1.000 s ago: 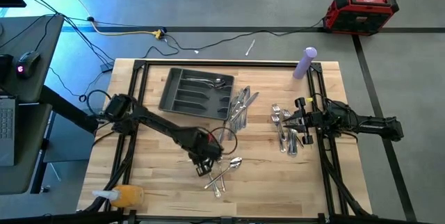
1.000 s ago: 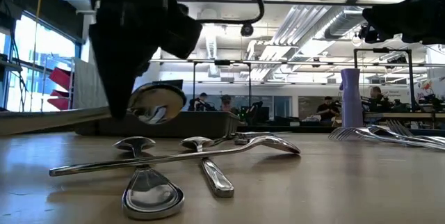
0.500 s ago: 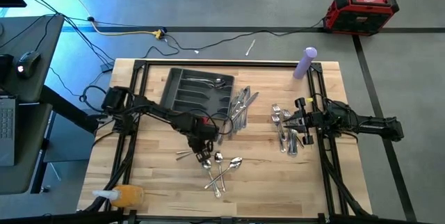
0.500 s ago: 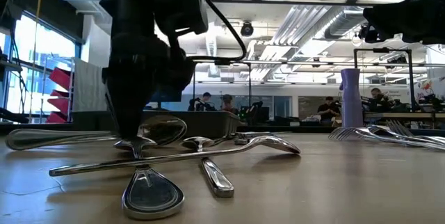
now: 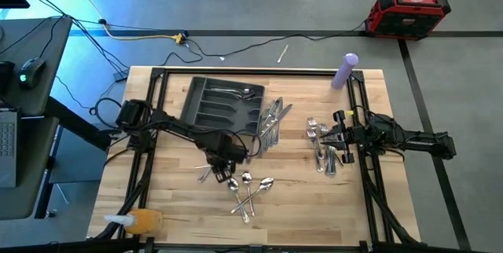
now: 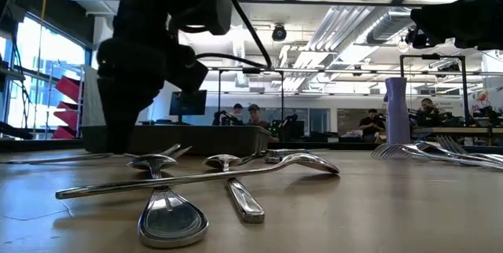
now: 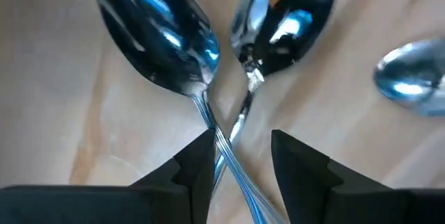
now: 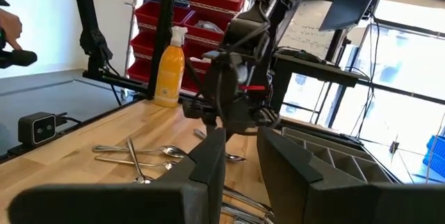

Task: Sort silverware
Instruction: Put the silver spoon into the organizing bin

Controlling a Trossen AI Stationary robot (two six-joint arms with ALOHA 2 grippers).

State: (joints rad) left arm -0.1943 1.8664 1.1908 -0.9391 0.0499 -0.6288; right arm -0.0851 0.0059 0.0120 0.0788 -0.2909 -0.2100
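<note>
A: Wooden counter (image 5: 173, 206), spoons (image 5: 247, 190) in a pile near the front. Where's the left gripper (image 5: 224, 161)?

B: Right over them, fingers apart w/ two crossed handles between, holding nothing. Handles run toward it.

A: Right gripper (image 5: 339, 137)?

B: By the forks (image 5: 322, 147), far off; it's partly open. Left is nearer.

- The tray (image 5: 222, 104) lies at the back of my worktop (image 5: 181, 198), some silverware in its rear compartment.
- Knives (image 5: 271, 121) lie just right of the tray.
- Forks (image 5: 323, 147) lie farther right, under my right tool (image 5: 339, 137).
- Spoons (image 5: 250, 189) lie before the tray, beside my left tool (image 5: 222, 166).
</note>
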